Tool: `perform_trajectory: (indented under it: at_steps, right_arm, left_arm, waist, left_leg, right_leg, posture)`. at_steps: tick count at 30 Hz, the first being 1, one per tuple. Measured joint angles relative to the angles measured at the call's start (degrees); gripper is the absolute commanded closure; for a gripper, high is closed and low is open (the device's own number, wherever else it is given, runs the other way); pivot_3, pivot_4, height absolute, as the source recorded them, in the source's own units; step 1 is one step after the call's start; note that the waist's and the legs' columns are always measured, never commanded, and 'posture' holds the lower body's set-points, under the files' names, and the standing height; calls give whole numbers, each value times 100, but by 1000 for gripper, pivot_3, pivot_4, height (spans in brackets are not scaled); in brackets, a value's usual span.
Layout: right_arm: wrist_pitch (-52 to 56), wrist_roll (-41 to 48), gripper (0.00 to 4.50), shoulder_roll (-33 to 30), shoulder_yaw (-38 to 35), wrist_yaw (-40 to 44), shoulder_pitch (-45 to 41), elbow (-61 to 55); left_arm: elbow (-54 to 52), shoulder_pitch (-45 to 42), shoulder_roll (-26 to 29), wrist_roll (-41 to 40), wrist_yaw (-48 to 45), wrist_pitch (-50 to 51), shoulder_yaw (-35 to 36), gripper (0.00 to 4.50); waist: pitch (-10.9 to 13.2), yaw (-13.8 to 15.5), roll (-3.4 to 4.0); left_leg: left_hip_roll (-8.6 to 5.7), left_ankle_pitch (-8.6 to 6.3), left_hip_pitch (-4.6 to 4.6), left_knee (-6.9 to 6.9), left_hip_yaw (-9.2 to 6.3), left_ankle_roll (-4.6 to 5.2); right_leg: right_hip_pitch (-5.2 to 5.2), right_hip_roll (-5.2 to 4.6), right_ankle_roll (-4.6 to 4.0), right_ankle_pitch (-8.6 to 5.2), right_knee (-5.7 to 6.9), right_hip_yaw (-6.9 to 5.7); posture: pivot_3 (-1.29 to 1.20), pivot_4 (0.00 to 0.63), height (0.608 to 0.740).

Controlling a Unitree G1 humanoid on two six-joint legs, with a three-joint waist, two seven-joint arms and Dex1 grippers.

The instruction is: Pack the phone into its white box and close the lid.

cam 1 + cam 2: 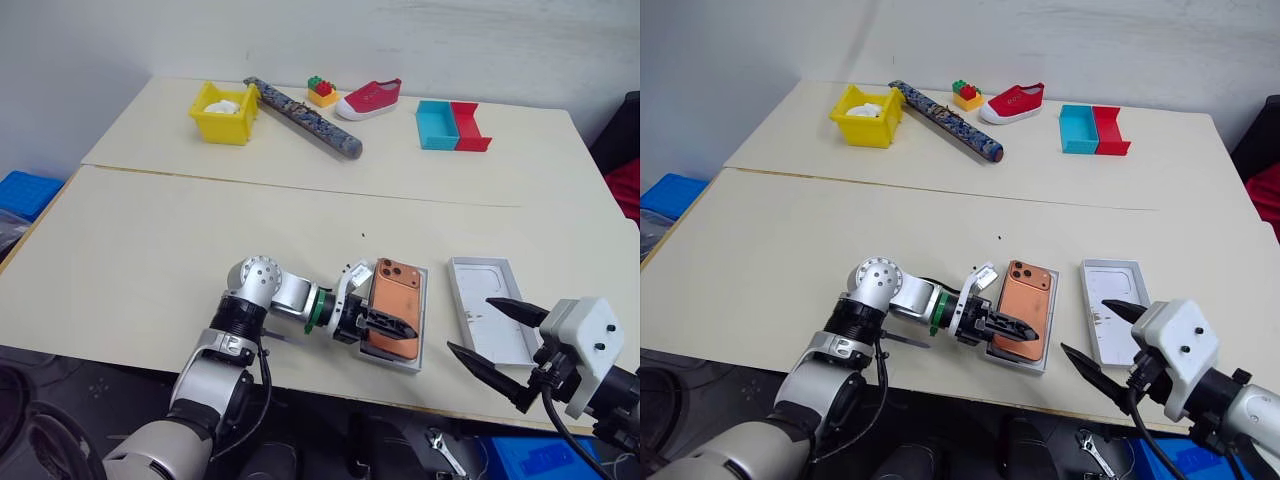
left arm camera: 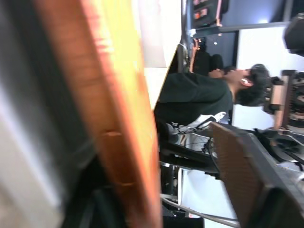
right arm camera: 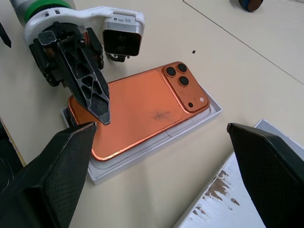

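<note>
The orange phone (image 1: 396, 305) lies back up in the shallow white box (image 1: 421, 325) near the table's front edge, its camera cluster (image 3: 183, 83) at the far end. My left gripper (image 1: 392, 328) reaches in from the left at the phone's near end, open. One finger (image 3: 92, 92) rests over the phone's back, and the phone's edge (image 2: 118, 118) sits between the jaws. The lid (image 1: 490, 310) lies inside up to the right, with a faint phone outline and brown scuffs (image 3: 218, 187). My right gripper (image 1: 470, 325) hovers open over the lid's near end.
At the table's far side stand a yellow bin (image 1: 225, 112), a patterned tube (image 1: 305, 117), toy bricks (image 1: 321, 92), a red shoe (image 1: 368, 99), a blue bin (image 1: 437, 125) and a red bin (image 1: 468, 126). A person (image 2: 199, 95) sits to the side of the table.
</note>
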Motion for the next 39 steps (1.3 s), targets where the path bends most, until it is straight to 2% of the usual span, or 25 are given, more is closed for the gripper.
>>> perform_trajectory:
  at_steps: [3,9,13,26,33,39]
  right_arm:
    - [-22,-1,0,-5,16,-28,20,1]
    - [-136,-6,0,-10,192,-130,17,8]
    - [-229,-72,0,-10,236,-138,64,37]
    - [-504,-197,0,-9,429,-143,106,190]
    - [-586,-201,0,49,448,-217,201,193]
    - [-659,-218,0,75,655,-322,203,200]
  left_arm:
    - [-23,-78,180,-211,-158,-9,-196,38]
    - [-644,-133,620,-338,-328,-25,-761,38]
    - [-907,-186,823,-365,-397,-13,-897,38]
    - [-960,-330,801,-128,-711,-13,-1175,38]
    - [-1587,-515,1131,434,-1384,-345,-1930,38]
    - [-1719,-872,1449,1224,-2556,-1290,-2900,38]
  waist:
    - [0,-15,0]
    - [-1,-29,1]
    - [-1,-21,1]
    - [0,-11,1]
    - [-1,-20,2]
    - [-1,-14,1]
  left_leg:
    - [1,0,2,0,1,0]
    - [2,0,4,1,3,-2]
    - [2,0,3,2,2,-1]
    - [0,0,-1,5,3,-1]
    - [2,0,1,5,4,-1]
    - [1,0,-2,11,4,-1]
  right_leg:
    - [0,1,0,0,3,2]
    - [-1,3,0,0,6,5]
    - [-2,4,0,0,5,5]
    - [-3,3,0,0,4,4]
    - [-2,4,0,0,6,7]
    - [0,3,0,0,4,7]
  posture:
    - [0,150,740]
    - [0,150,740]
    - [0,150,740]
    - [0,150,740]
    - [0,150,740]
    - [0,150,740]
